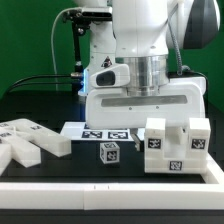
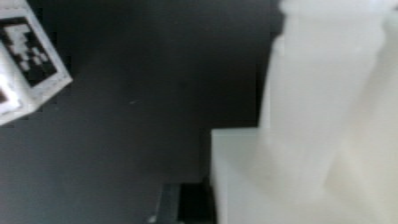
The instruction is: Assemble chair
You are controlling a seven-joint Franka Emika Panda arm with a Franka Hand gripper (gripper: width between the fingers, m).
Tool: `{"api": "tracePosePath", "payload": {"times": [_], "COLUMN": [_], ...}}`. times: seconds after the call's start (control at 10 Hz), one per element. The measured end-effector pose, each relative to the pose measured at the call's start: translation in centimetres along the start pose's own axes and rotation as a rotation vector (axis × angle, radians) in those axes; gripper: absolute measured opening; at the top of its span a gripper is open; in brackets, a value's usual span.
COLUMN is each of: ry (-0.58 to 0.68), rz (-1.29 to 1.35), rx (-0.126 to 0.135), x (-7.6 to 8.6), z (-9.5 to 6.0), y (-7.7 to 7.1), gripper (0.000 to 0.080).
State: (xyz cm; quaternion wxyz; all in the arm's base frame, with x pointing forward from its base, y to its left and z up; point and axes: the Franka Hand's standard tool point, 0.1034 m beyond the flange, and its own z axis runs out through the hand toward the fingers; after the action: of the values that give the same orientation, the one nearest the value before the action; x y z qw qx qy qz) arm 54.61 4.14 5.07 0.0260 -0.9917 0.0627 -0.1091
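The chair's joined white block [image 1: 176,145], with small black-and-white tags, stands at the exterior view's right. Several loose white chair parts [image 1: 30,140] lie at the exterior view's left. My gripper [image 1: 148,122] hangs low over the table, just behind the joined block's left post, which hides its fingertips. In the wrist view a plain white chair part [image 2: 311,130] fills one side, very close and blurred. One dark finger [image 2: 189,203] shows right against its edge. The other finger is hidden, so I cannot tell whether the jaws hold anything.
A lone small tagged cube [image 1: 108,151] sits between the loose parts and the joined block. The marker board [image 1: 92,130] lies flat behind it. A white rim [image 1: 110,183] runs along the table's front edge.
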Motion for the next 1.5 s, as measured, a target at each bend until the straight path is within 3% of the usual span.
{"api": "tracePosePath", "payload": {"times": [0.7, 0.8, 0.9, 1.0, 1.2, 1.3, 1.4, 1.5], "ry": [0.000, -0.145, -0.254, -0.230, -0.361, -0.417, -0.503, -0.569], "rz": [0.000, 0.005, -0.015, -0.007, 0.029, 0.068, 0.095, 0.093], "rx": [0.000, 0.017, 0.025, 0.033, 0.064, 0.061, 0.043, 0.051], "x": [0.0, -2.8, -3.1, -1.0, -0.9, -0.6, -1.5, -1.5], "z": [0.0, 1.1, 0.5, -0.8, -2.6, -3.0, -2.8, -2.7], "y": [0.0, 0.2, 0.4, 0.9, 1.1, 0.9, 0.5, 0.6], "gripper": [0.0031, 0.0031, 0.0031, 0.0031, 0.0031, 0.0031, 0.0031, 0.0031]}}
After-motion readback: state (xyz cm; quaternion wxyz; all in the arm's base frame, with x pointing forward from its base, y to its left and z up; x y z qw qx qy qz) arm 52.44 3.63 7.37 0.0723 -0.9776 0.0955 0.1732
